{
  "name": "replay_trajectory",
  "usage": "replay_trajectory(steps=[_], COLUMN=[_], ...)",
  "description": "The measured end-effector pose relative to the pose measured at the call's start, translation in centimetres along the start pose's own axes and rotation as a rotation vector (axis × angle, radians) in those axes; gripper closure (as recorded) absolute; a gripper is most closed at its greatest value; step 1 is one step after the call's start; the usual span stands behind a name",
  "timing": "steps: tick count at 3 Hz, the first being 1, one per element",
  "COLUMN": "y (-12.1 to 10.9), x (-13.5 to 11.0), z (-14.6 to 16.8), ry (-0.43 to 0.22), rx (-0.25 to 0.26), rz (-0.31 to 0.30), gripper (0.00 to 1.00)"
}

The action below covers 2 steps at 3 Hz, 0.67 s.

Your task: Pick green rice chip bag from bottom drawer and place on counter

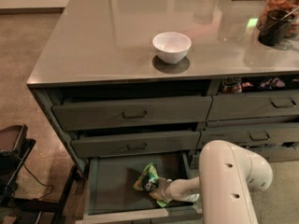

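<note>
Sitting mid-floor in the open bottom drawer, crumpled, long axis slanting up-left: the green rice chip bag. Touches the gripper at its lower right end, just left of the wrist. Extends in from the right, forearm low and near level. Cannot tell grip state or hold. Calls for a lift to the counter.

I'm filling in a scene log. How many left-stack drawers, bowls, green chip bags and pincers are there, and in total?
Drawers: 3, the top drawer, middle drawer and open bottom drawer
Bowls: 1, the white bowl on the counter
Bags: 1, the green rice chip bag in the bottom drawer
Pincers: 1, the pincer at the bag in that drawer
Total: 6
</note>
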State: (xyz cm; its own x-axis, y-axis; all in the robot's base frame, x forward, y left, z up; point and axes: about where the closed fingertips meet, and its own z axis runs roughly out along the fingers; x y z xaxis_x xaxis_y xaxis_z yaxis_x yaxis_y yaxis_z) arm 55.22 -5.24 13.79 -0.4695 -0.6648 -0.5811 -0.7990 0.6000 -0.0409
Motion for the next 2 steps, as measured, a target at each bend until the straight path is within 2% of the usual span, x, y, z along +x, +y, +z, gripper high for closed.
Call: replay_trajectory(steps=[2], y=[0.13], x=[-0.02], z=[-0.21], ry=[-0.003], rx=[-0.009], rz=[-0.006], gripper=[0.99])
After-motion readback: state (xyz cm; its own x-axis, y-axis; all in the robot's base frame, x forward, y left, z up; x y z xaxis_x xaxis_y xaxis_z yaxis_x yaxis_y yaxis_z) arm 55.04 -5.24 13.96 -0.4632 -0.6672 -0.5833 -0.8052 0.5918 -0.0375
